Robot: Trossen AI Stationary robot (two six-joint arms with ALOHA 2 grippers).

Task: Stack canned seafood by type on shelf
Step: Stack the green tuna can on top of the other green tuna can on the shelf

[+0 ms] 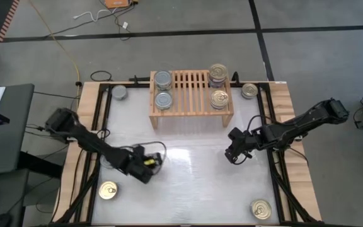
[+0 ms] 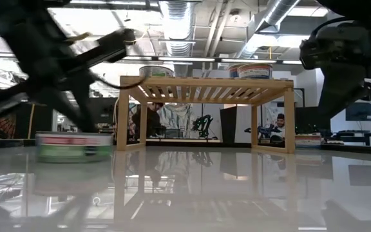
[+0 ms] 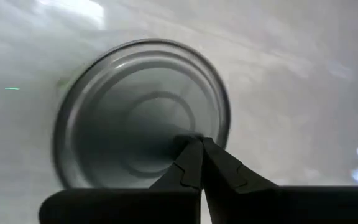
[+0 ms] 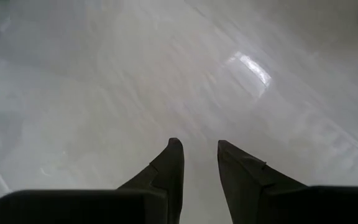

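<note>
Near edge of the table [image 1: 188,183]: two gold pull-ring tins are sitting flat, one [image 1: 108,190] by the near left corner, one [image 1: 261,209] by the near right corner, both well apart from the arms. Left gripper [image 1: 149,161] is hanging over the left-centre of the tabletop; in its wrist view the two fingers [image 3: 194,163] are pressed tip to tip, nothing between them, pointing down over the plain silver-grey top of a tin [image 3: 143,112] lying just beneath. Whether the tips are touching that lid, cannot tell. The low view is showing this tin [image 2: 74,145] standing on the tabletop with a green-banded label, the left arm blurred above it. Right gripper [image 1: 235,154] is hovering over bare tabletop right of centre, fingers [image 4: 169,167] a narrow gap apart and holding nothing. Farther back, the shelf [image 1: 191,98] is standing against the middle of the far edge. On its slatted top: two silver-topped tins [image 1: 163,80] [image 1: 163,99] at the left end, and at the right end a gold-topped tin [image 1: 218,98] with a stack of gold-topped tins [image 1: 218,73] behind it. Off the shelf, one silver-topped tin [image 1: 119,93] is sitting on the table just beside its left end, one gold-topped tin [image 1: 249,91] just beside its right end.
</note>
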